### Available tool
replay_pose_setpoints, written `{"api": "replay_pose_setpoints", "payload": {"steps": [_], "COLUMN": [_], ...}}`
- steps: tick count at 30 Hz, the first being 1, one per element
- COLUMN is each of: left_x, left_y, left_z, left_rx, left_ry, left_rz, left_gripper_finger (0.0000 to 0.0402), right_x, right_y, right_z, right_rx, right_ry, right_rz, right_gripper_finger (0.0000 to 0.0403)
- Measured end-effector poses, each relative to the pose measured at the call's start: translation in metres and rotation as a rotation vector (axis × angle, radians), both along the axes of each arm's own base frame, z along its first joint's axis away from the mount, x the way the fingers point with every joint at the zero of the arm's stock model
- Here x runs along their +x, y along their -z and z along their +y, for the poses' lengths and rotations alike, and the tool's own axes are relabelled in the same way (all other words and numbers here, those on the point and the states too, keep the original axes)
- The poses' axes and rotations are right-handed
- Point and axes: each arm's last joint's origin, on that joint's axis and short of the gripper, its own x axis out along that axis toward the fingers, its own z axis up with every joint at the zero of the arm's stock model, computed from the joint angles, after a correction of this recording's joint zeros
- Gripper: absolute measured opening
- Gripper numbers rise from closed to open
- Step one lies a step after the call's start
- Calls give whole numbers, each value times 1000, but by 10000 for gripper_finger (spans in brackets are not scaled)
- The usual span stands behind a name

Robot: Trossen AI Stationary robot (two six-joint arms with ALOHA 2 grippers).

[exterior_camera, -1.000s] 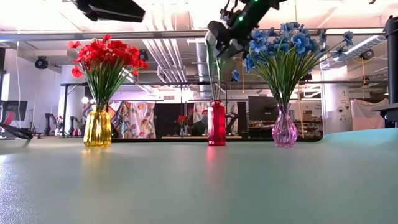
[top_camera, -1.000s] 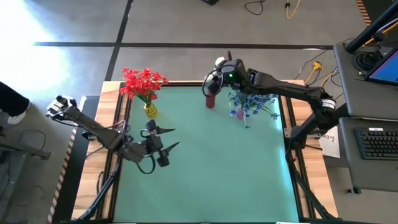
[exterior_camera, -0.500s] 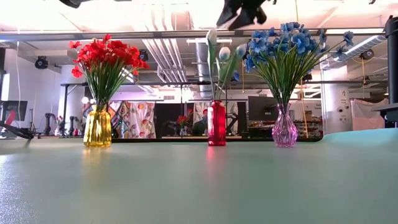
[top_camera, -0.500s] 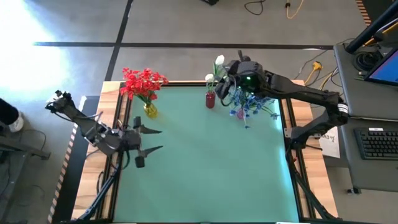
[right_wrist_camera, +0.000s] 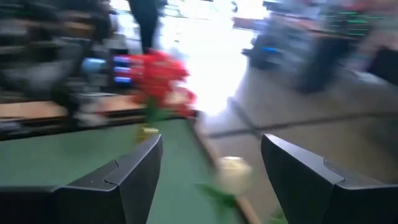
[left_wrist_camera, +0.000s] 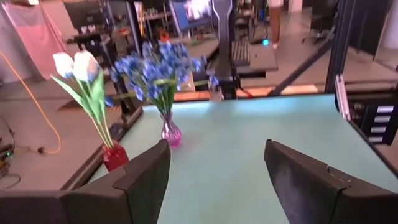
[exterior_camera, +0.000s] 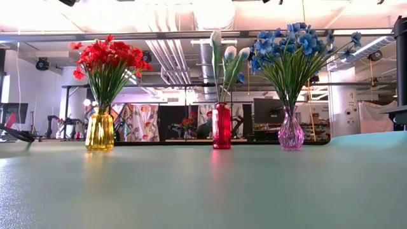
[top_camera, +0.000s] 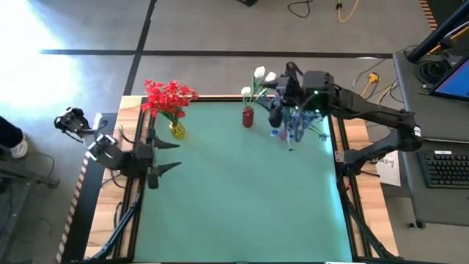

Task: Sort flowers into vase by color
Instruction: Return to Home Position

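Note:
All the flowers stand with their stems in vases along the table's far edge. The red blooms (top_camera: 170, 97) are in a yellow vase (exterior_camera: 100, 130). The white buds (top_camera: 256, 79) are in a red vase (exterior_camera: 221, 126), and the blue sprays (top_camera: 298, 123) are in a pink glass vase (exterior_camera: 291, 131). My right gripper (top_camera: 279, 96) hovers open between the white and blue bunches, above them, with a white bud (right_wrist_camera: 233, 175) between its fingers' lines. My left gripper (top_camera: 177, 155) is open above the table's left side, pointing right toward the red vase (left_wrist_camera: 114, 155) and pink vase (left_wrist_camera: 170, 132).
The green table top (top_camera: 242, 198) lies bare from the vases to the near edge. Wooden boards and black frame rails (top_camera: 341, 176) run along both sides. A desk with keyboard (top_camera: 447, 169) stands to the right of the table.
My right gripper has drawn back from over the red vase, moving toward the table's right edge and up out of the low view. The white flowers it was at now stand free in the red vase. My left gripper has pulled back toward the left edge.

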Motion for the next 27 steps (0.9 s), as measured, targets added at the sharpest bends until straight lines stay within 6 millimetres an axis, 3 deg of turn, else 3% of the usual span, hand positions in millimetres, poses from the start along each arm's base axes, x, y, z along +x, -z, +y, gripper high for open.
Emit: {"api": "replay_pose_setpoints", "payload": {"steps": [6, 13, 18, 22, 25, 27], "left_x": [-31, -56, -67, -70, -68, -67], "left_y": [-3, 22, 41, 43, 43, 47], "left_z": [23, 40, 46, 47, 45, 44], "left_rx": [11, -24, -42, -46, -44, -36], "left_ry": [9, 73, 141, 189, 216, 221], "left_rz": [-89, -194, -269, -314, -315, -304], "left_gripper_finger": [249, 249, 249, 249, 249, 249], "right_x": [-21, -72, -103, -129, -171, -181], "right_y": [2, 13, 30, 43, 47, 59], "right_z": [20, 45, 60, 67, 70, 71], "right_rx": [19, 7, 21, 35, 36, 43], "right_ry": [-159, -221, -286, -354, -373, -375], "right_rz": [-18, -80, -142, -220, -370, -405], "right_gripper_finger": [263, 256, 259, 260, 258, 256]}}
